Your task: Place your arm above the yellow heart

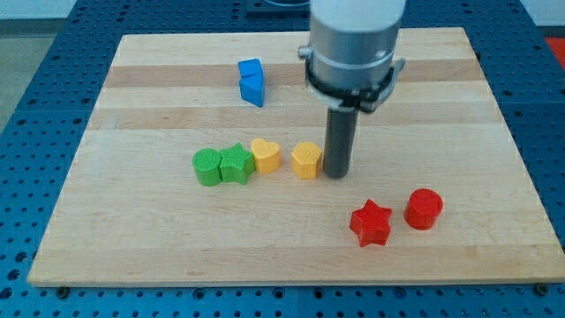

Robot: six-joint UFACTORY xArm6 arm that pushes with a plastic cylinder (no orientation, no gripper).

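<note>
The yellow heart lies on the wooden board near its middle. A second yellow block, six-sided, sits just to its right. My tip rests on the board right beside that six-sided yellow block, on its right, about a block's width away from the heart. The arm's grey body hangs over the view's top centre.
A green round block and a green star touch each other left of the heart. A blue block sits toward the view's top. A red star and a red round block lie at lower right.
</note>
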